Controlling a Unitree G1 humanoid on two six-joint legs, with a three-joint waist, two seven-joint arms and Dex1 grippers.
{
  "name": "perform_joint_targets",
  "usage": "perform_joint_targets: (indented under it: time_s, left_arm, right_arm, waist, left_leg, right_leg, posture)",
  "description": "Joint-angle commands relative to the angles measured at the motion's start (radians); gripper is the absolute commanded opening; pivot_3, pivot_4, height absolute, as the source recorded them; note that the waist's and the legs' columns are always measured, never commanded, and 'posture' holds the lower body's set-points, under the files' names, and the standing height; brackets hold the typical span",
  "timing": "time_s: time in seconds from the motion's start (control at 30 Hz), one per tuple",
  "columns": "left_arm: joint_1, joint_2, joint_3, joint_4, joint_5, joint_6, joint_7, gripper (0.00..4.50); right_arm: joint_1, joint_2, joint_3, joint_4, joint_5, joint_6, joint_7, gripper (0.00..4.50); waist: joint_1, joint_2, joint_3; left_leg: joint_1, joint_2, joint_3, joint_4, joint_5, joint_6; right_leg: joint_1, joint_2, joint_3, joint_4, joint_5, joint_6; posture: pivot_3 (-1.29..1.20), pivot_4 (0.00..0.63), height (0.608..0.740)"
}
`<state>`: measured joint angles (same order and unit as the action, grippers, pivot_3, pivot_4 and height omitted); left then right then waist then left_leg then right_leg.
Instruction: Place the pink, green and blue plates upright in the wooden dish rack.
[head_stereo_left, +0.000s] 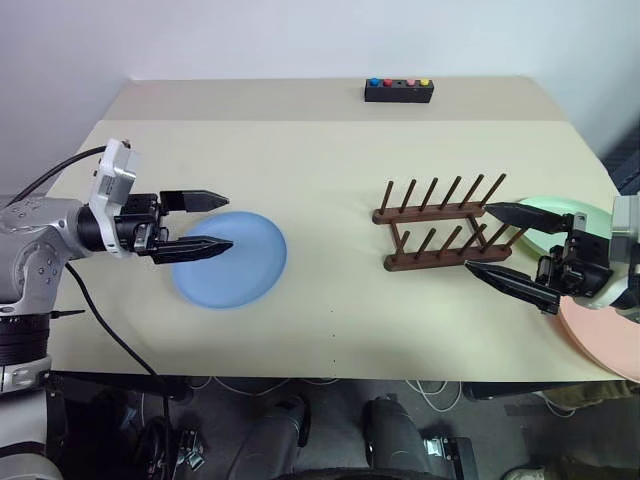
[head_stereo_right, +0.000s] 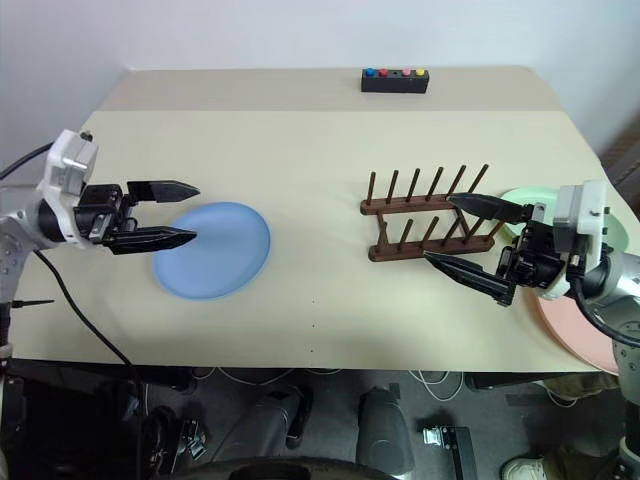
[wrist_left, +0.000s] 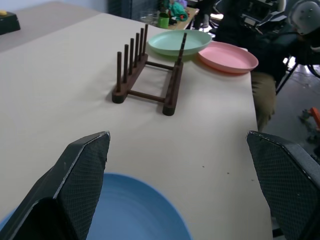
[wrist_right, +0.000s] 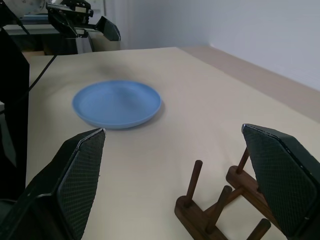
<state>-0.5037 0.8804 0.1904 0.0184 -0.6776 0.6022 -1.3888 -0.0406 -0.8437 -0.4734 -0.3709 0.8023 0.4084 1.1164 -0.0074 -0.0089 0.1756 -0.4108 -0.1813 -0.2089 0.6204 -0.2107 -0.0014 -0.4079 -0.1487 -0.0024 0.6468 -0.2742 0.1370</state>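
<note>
1. Plates numbered 3, all lying flat on the beige table (head_stereo_left: 330, 180), none of them in the rack.
2. Our left gripper (head_stereo_left: 212, 222) hovered with its 2 black fingers spread wide and nothing between them, pointing toward the middle of the table.
3. We saw the blue plate (head_stereo_left: 240, 265) right at that gripper's tips, the lower finger reaching over its near rim; the finger was not touching it.
4. Our right gripper (head_stereo_right: 462, 235) was likewise wide open and empty, its fingers pointing toward the left arm.
5. We found the wooden dish rack (head_stereo_left: 440, 225) just ahead of the right gripper's fingertips, standing upright on the table with 2 rows of thin pegs and every slot bare. In the head views the upper finger overlapped the rack's end; contact could not be judged.
6. Behind the right gripper, at the table's edge, the green plate (wrist_left: 180, 42) and the pink plate (wrist_left: 227, 56) lay side by side, their rims touching or nearly so, the green one nearer the rack.
7. We noted a black box with coloured buttons (head_stereo_left: 398, 91) at the far edge of the table, well apart from both grippers.
</note>
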Motion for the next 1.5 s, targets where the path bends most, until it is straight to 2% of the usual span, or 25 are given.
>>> perform_joint_targets:
  time_s: [0.03,0.23,0.57,0.77,0.9,1.2,1.3,1.37,1.5]
  left_arm:
    - [0.004,-0.017,-0.004,-0.024,0.006,-0.030,0.015,4.50]
    - [-0.032,-0.076,-0.052,0.009,0.063,-0.095,0.048,4.50]
    - [-0.092,-0.168,-0.220,-0.038,0.112,-0.048,0.083,4.50]
    - [-0.176,-0.296,-0.354,-0.002,0.283,-0.118,0.234,4.50]
    - [-0.177,-0.355,-0.454,0.006,0.376,-0.184,0.255,4.50]
    - [-0.266,-0.547,-0.570,0.176,0.506,-0.231,0.326,4.50]
    - [-0.278,-0.595,-0.639,0.236,0.600,-0.316,0.364,4.50]
    - [-0.307,-0.646,-0.643,0.305,0.630,-0.311,0.414,4.50]
    - [-0.331,-0.697,-0.647,0.393,0.654,-0.357,0.410,4.50]
  right_arm:
    - [-0.030,-0.004,0.003,-0.016,-0.002,-0.017,-0.009,4.48]
    - [-0.030,-0.021,-0.016,-0.026,0.008,-0.005,-0.019,4.48]
    - [0.005,-0.001,-0.047,-0.037,-0.025,-0.036,-0.056,4.48]
    - [-0.005,0.013,-0.008,-0.017,-0.047,-0.058,-0.054,4.48]
    - [0.013,0.028,-0.012,-0.033,-0.055,-0.069,-0.075,4.48]
    - [0.069,0.046,-0.034,-0.099,-0.061,-0.076,-0.125,4.48]
    - [0.090,0.052,-0.046,-0.129,-0.062,-0.077,-0.150,4.48]
    - [0.108,0.056,-0.057,-0.141,-0.064,-0.083,-0.161,4.48]
    - [0.131,0.067,-0.060,-0.160,-0.071,-0.093,-0.180,4.48]
  waist:
    - [0.000,0.000,0.000]
    - [0.001,0.000,0.000]
    - [0.020,-0.001,0.000]
    - [0.022,-0.002,0.001]
    - [0.018,-0.002,0.001]
    - [0.022,-0.002,0.001]
    - [0.019,-0.002,0.001]
    - [0.023,-0.002,0.001]
    - [0.021,-0.003,0.001]
  left_leg:
    - [0.000,0.000,0.001,0.000,0.000,0.000]
    - [0.000,0.002,0.006,0.000,-0.001,0.001]
    - [0.000,0.002,0.010,0.000,-0.002,0.003]
    - [0.000,0.002,0.012,0.004,-0.002,0.004]
    - [0.000,0.003,0.015,0.003,-0.003,0.005]
    - [-0.001,0.002,0.017,0.008,-0.004,0.007]
    - [0.000,0.003,0.018,0.007,-0.005,0.008]
    - [0.000,0.002,0.018,0.008,-0.005,0.008]
    - [-0.001,0.002,0.018,0.009,-0.005,0.009]
  right_leg:
    - [0.000,0.000,0.000,0.000,0.000,0.000]
    - [0.000,0.000,0.003,-0.001,0.000,0.000]
    - [-0.001,0.000,0.006,-0.001,0.000,0.000]
    - [0.001,0.000,0.006,-0.002,0.000,0.000]
    - [0.000,0.000,0.009,-0.003,0.001,0.001]
    - [0.001,0.000,0.009,-0.003,0.002,0.004]
    - [0.002,0.000,0.010,-0.003,0.002,0.005]
    - [0.002,0.000,0.010,-0.002,0.002,0.005]
    - [0.002,0.000,0.010,-0.004,0.004,0.008]
  posture:
    - [0.00,0.150,0.740]
    - [0.00,0.150,0.740]
    - [0.00,0.150,0.740]
    - [0.00,0.150,0.740]
    - [0.00,0.150,0.740]
    - [0.00,0.150,0.740]
    - [0.00,0.150,0.740]
    - [0.00,0.150,0.740]
    - [0.00,0.150,0.740]
